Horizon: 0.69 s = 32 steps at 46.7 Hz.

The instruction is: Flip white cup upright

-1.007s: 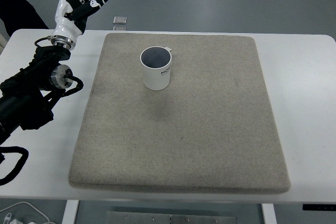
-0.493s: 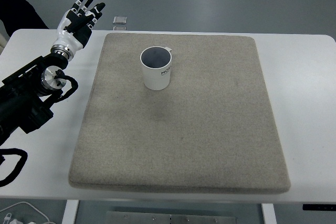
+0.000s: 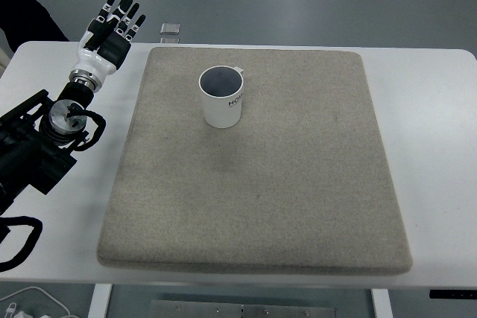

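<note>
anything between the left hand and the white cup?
No objects. In the top view, only bare white table and a strip of the grey mat separate the open left hand from the upright white cup.

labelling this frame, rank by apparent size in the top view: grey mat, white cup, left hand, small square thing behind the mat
1. grey mat, by far the largest
2. white cup and left hand: look alike, so unranked
3. small square object at the table's far edge, smallest
</note>
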Tool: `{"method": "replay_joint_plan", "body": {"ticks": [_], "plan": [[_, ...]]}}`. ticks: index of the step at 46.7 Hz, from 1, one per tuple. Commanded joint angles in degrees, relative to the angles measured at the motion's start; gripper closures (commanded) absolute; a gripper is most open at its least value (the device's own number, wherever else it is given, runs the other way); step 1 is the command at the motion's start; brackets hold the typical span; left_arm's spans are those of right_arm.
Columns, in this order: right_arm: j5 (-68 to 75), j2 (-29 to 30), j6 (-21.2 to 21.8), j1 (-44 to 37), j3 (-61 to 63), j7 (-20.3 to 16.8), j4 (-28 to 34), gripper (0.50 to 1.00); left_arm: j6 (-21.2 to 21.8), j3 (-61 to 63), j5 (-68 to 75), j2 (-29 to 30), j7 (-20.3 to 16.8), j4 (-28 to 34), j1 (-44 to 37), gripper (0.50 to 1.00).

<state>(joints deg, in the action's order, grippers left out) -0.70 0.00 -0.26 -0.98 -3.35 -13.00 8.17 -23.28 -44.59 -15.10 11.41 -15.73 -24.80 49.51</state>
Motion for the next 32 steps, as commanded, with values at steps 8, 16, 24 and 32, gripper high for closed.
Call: {"method": "replay_joint_plan", "body": {"ticks": [8,16,24,32], "plan": [[0.09,0.0,0.0,0.02,0.1,0.0,0.0,0.57,0.08,-0.32,-0.8,-0.96,-0.09,0.02,-0.03,0.506],[0.09,0.0,0.0,0.1,-0.07,0.0,0.0,0.57,0.17,-0.76,-0.89,-2.36,-0.09,1.24,0.05,0.506],[0.18,0.0,-0.18,0.1,0.01,0.0,0.0,0.57,0.08,-0.93,-0.89,-4.65,-0.09,3.53,0.14,0.506],[0.18,0.0,-0.27,0.1,0.01,0.0,0.0,0.57,0.08,-1.02,-0.89,-4.74,-0.18,3.53,0.14,0.506]]}}
